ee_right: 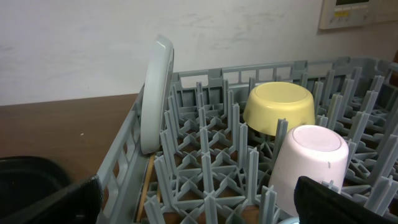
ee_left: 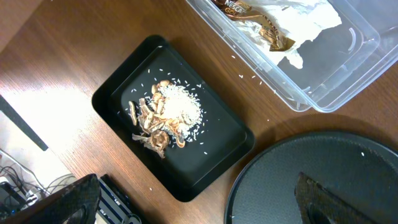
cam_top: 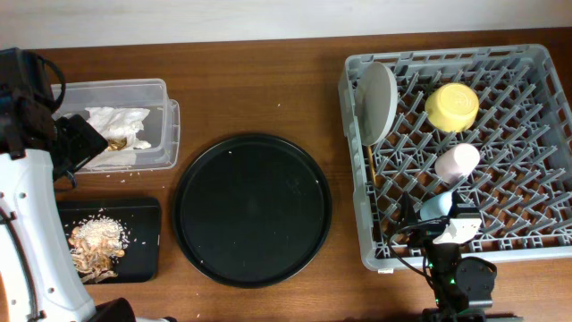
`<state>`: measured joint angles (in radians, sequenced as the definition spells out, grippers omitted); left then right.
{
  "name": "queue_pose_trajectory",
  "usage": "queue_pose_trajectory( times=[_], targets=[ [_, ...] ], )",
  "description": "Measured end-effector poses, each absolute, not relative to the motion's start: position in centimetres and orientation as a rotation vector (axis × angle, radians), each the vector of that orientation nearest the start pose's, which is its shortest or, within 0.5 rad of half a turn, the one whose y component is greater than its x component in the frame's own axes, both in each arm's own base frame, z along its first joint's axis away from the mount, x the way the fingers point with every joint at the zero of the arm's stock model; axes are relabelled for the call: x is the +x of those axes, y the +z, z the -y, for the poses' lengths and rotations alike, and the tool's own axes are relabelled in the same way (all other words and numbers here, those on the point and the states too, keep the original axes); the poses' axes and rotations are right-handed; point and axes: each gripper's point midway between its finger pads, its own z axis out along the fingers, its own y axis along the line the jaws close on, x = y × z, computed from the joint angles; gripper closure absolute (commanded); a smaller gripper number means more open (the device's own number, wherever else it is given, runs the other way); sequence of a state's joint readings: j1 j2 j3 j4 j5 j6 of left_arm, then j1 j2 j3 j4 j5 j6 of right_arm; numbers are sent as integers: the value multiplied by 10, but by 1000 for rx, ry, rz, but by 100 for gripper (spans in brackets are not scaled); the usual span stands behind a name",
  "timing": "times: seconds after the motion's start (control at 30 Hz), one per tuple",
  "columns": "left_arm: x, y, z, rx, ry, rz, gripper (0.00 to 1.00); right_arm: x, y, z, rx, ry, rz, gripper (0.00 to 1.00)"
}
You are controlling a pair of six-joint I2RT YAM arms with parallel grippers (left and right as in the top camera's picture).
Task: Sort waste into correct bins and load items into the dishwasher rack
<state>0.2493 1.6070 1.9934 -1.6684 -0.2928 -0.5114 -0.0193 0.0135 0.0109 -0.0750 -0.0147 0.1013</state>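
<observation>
Hovering released, the left tool (ee_left: 198,186) has the scrap tray (ee_left: 224,146) ahead; the right tool (ee_right: 199,186), released, faces the pink cup (ee_right: 311,158).

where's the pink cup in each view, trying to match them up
overhead: pink cup in the rack, right of centre, just below the yellow bowl
left wrist: not in it
right wrist: lower right, among the rack's pegs, in front of the yellow bowl
shared landmark: the yellow bowl, right beside the cup in both views that show it
</observation>
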Motion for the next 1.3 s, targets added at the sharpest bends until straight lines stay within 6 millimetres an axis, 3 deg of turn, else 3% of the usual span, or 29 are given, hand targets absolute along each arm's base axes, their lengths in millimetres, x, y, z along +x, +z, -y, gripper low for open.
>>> queue_pose_trajectory(
  times=[0.47,0.6,0.67,0.73,0.77,0.83,0.87,0.97,1.07,1.13,1.2,1.3],
  targets=[
    [276,297,-121,-1062,359,-2602,1,246,157,2,88,74,-1647,1],
    [261,321,-96,-976,213,-2529,1,246,157,2,89,73,-1647,1],
    [261,325,-68,-824,126,-2451,1,246,158,4,95,67,-1645,1],
    [271,306,-38,-670,35,-2370,1,246,158,4,98,64,-1643,1],
    [286,294,-22,-582,-46,-2254,1,246,158,5,100,63,-1644,1],
    [266,244,4,-463,-139,-2227,1,246,158,5,100,63,-1645,1],
    [250,222,5,-448,-154,-2215,1,246,158,5,100,63,-1644,1],
    [213,182,2,-441,-170,-2171,1,246,158,5,100,62,-1644,1],
    [208,180,1,-434,-188,-2115,1,246,158,5,100,62,-1644,1],
    [220,176,3,-398,-189,-2063,1,246,158,5,99,62,-1644,1],
    [236,184,10,-275,-195,-1935,1,246,158,5,99,62,-1644,1],
    [243,204,17,-139,-199,-1710,1,246,159,5,100,62,-1643,1]
  ],
)
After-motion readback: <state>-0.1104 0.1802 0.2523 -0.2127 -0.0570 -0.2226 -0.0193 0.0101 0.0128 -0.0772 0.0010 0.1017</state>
